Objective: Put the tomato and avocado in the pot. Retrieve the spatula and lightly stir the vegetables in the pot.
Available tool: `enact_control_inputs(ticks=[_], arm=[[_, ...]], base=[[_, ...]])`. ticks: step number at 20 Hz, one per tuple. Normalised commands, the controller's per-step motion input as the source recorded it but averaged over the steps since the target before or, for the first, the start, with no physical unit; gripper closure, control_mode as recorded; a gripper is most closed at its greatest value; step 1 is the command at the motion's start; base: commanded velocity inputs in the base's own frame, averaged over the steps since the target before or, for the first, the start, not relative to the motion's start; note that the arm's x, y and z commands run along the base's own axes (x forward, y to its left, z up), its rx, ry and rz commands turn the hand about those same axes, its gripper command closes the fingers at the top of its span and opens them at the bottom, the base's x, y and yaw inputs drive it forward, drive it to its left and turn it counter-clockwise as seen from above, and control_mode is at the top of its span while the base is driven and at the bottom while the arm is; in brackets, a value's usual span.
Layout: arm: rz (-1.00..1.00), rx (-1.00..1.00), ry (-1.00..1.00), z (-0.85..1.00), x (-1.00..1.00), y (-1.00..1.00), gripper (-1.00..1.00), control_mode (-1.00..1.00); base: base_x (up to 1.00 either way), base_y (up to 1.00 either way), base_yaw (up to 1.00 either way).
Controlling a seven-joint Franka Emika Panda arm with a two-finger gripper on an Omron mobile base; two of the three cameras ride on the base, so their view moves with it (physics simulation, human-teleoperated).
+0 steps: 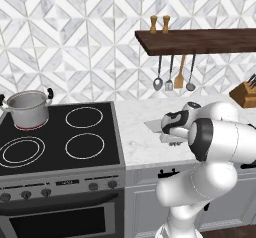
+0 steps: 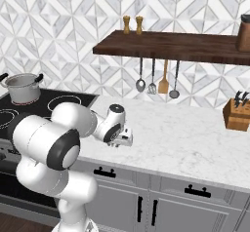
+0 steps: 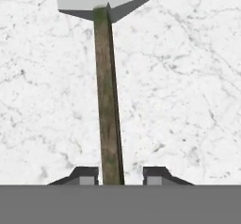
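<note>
Hand view: spatula (image 3: pixel 107 100) handle runs toward 12 o'clock between the fingers (image 3: pixel 85 175), gaps both sides, not pinching; lies on marble tabletop (image 3: pixel 188 77).

Spatula (image 3: pixel 107 100) lying on bench (image 3: pixel 188 77), handle sitting between fingers (image 3: pixel 84 175); pot (image 1: pixel 27 107) standing on stove (image 1: pixel 60 137), left of bench.

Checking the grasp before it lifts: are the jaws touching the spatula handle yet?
Apart. In the hand view the spatula handle runs between the fingertips, with bare counter visible on both sides, wider on the right.
</note>
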Motion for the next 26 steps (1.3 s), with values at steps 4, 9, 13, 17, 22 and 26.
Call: enact_control_inputs(ticks=[4,9,13,17,22,26], arm=[[0.0,0.0,-0.01,0.0,0.0,0.0,1.0,-1.0],[0.0,0.0,-0.09,0.12,-0.13,0.01,1.0,-1.0],[0.0,0.0,-0.2,0.64,-0.57,0.15,1.0,-1.0],[0.0,-0.02,-0.02,1.0,-0.74,0.01,1.0,-1.0],[0.0,-0.02,-0.06,1.0,-0.78,0.17,1.0,-1.0],[0.01,0.0,-0.14,1.0,-0.39,0.3,1.0,-1.0]], base=[[0.0,0.0,0.0],[0.0,0.0,0.0],[0.0,0.0,0.0],[0.0,0.0,0.0],[0.0,0.0,0.0],[0.0,0.0,0.0]])
